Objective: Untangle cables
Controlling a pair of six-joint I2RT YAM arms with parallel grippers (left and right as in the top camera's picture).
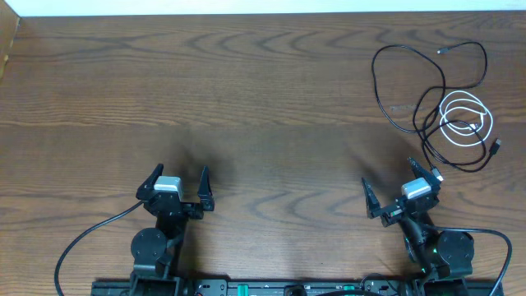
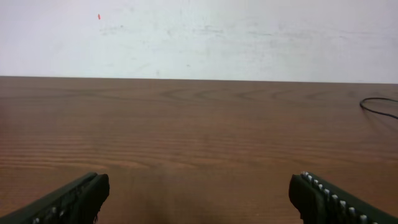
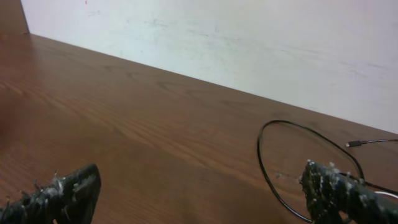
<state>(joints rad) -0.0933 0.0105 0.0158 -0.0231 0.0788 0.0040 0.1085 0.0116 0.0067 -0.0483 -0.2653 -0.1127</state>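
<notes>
The cables lie tangled at the table's far right: a long black cable (image 1: pixel 393 115) sweeps in wide loops, and a white cable (image 1: pixel 465 119) is coiled over its right part. A small black plug end (image 1: pixel 496 149) rests at the right. The right wrist view shows a black loop (image 3: pixel 264 163) curving past my right fingertip. My right gripper (image 1: pixel 388 183) stands open just in front of the tangle, nothing between its fingers. Far to the left my left gripper (image 1: pixel 179 176) is open too, over bare wood. Only a short black arc (image 2: pixel 379 107) reaches the left wrist view.
The wooden table (image 1: pixel 246 99) runs back to a white wall (image 2: pixel 199 37). Thick black wires (image 1: pixel 90 234) trail from both arm bases along the front edge.
</notes>
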